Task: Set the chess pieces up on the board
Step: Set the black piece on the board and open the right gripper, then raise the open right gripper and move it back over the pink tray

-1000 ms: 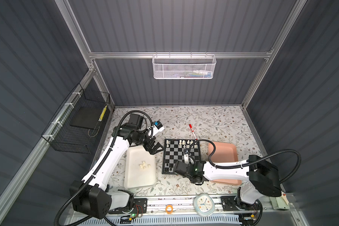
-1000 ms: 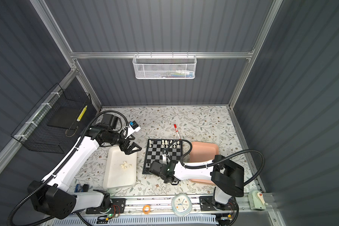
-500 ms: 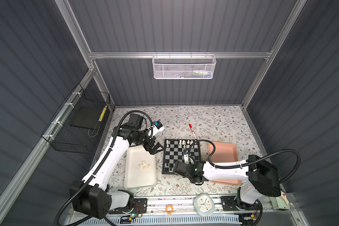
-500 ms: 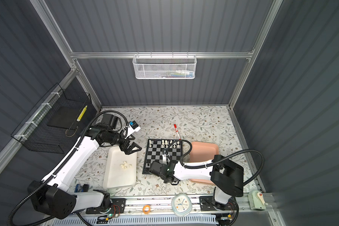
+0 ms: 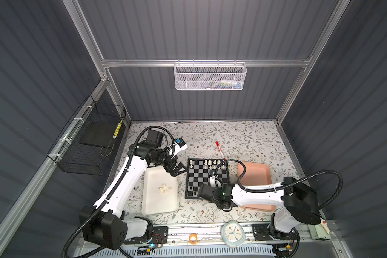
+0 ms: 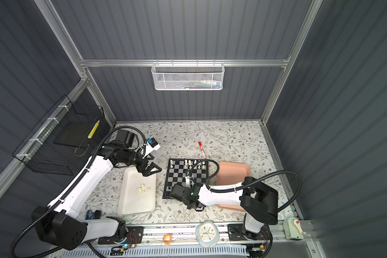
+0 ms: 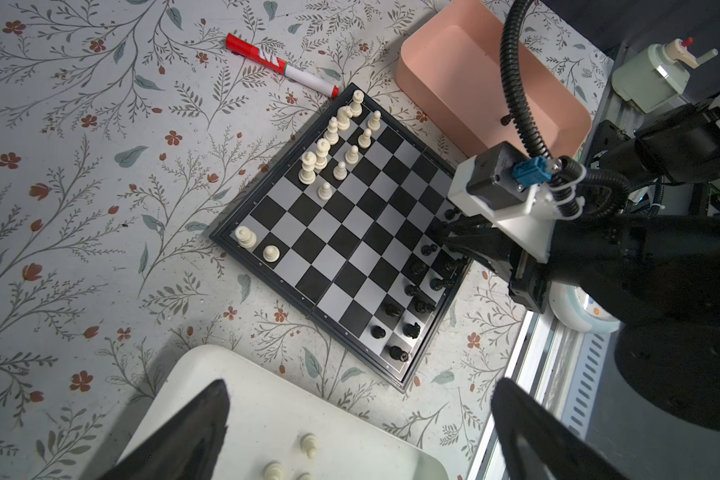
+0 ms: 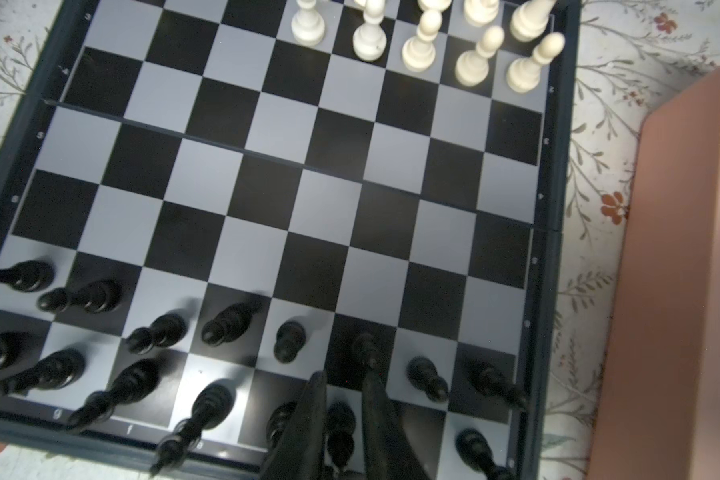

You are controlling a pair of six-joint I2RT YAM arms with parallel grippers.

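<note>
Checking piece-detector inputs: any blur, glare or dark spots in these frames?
Right wrist view: black chess pieces near the right fingers are dim and smeared, white chess pieces crisper. Left wrist view: board sharp, left fingers soft dark silhouettes. In both top views pieces are tiny.

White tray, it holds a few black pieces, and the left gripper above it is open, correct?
Not quite: the pieces in the white tray are cream-white, not black, as the left wrist view shows. The left gripper above it is open.

The board (image 8: 333, 199) rim shows the letters "g" and "f".
</note>
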